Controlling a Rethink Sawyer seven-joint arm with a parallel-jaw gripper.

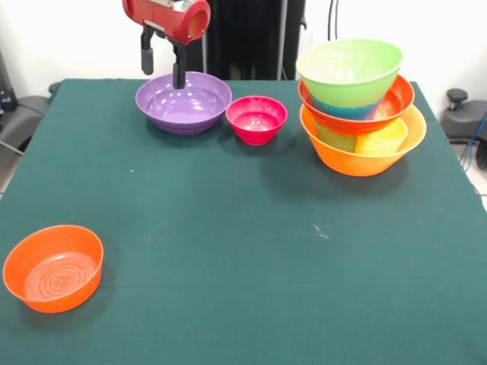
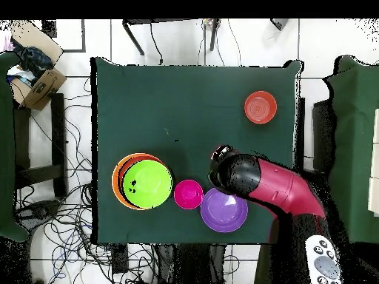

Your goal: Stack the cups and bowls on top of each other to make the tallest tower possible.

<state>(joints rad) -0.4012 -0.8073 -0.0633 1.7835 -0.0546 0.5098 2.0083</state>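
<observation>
The gripper (image 1: 161,67) is hanging with its two dark fingers spread apart and nothing between them, both fingers still hanging well above the rim of the purple bowl (image 1: 183,103). Directly under the claw, then, that bowl is sitting right way up on the green table (image 1: 228,258). Just beside the bowl, on the side away from the claw, the small pink bowl (image 1: 256,119) is resting close to it, possibly touching, though the front view is not settling that. Farther off on that same side the tower (image 1: 359,106) is standing: the big orange bowl (image 1: 364,156) at the bottom, the red-orange bowl (image 1: 358,114) over it, the lime green bowl (image 1: 349,70) on top, with a blue bowl and what are probably the yellow and green cups showing through the translucent walls (the purple cup cannot be made out). Well apart from the claw, toward the opposite end of the table, the small orange bowl (image 1: 53,268) is sitting alone.

The purple bowl is looking like thin, stiff, light plastic with a smooth and probably slippery wall, so a pinch across the rim, one finger inside and one outside, is seeming the sensible hold. Being shallow and wide, it is likely to tilt when lifted by one edge.
</observation>
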